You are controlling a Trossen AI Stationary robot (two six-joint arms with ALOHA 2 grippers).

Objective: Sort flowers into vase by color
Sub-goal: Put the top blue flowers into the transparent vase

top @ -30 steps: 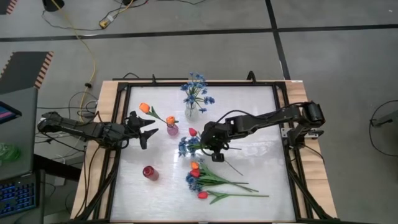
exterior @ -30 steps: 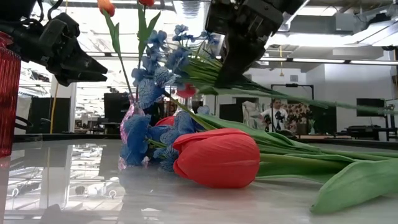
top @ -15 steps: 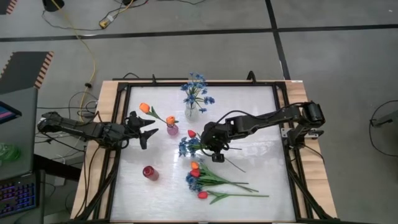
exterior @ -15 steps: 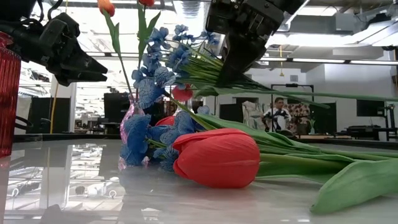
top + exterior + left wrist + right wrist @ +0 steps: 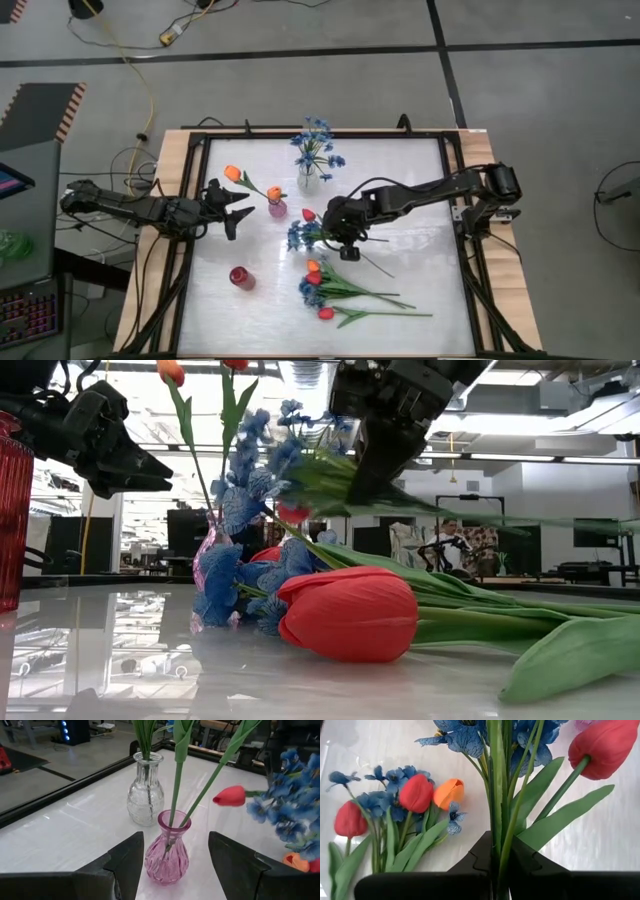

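Your right gripper (image 5: 499,862) clamped its jaws on blue sprig and red tulip stems (image 5: 502,815) beside the pink vase (image 5: 277,208); left gripper (image 5: 237,208) jaws gaped empty.

The bunch of green stems with blue blossoms and one red tulip (image 5: 300,475), clamped in the right gripper (image 5: 344,236), now swings slightly, its trailing stem a little higher.

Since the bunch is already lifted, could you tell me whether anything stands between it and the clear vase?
Nothing visible does. The right claw holds the blue sprig and red tulip above bare table; the clear vase stands beyond, the pink vase off to one side.
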